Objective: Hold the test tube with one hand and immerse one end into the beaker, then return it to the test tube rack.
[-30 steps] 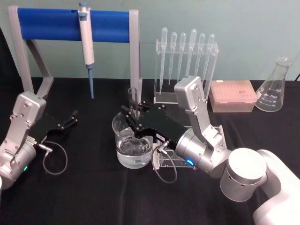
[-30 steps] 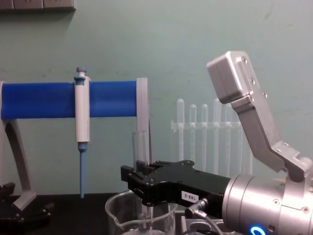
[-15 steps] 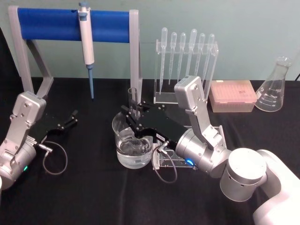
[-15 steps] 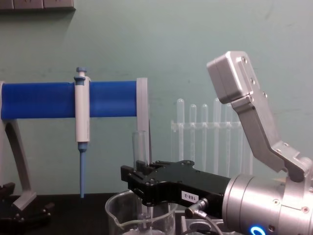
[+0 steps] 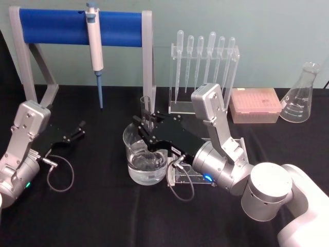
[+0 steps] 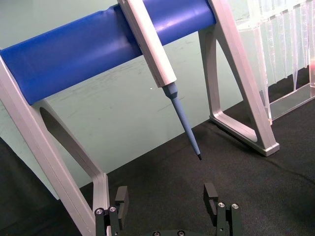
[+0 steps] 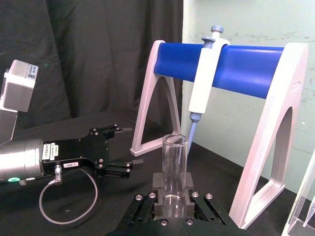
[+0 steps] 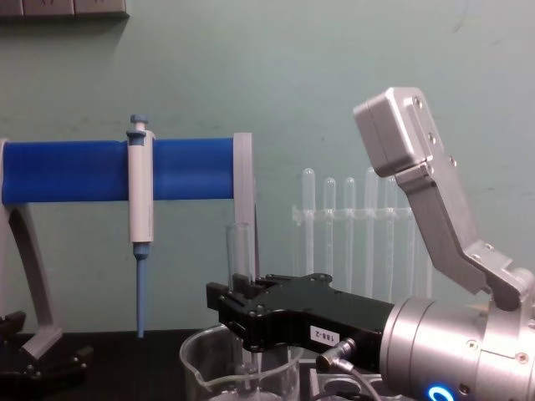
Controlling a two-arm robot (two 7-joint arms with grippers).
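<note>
Dipping the tube [image 5: 145, 105] upright so only its bottom wets in the beaker [image 5: 129, 154], we are clamping it in our right claw [image 5: 146, 123]; left claw [image 5: 79, 128] idling open, nine o'clock.

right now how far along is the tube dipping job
Done: the test tube is picked up, upright in the right gripper, jaws shut on it. In hand: its lower end sits down inside the beaker, apparently at the water. Left: lifting it out and returning it to the clear rack. The left gripper rests open off to the left.
</note>
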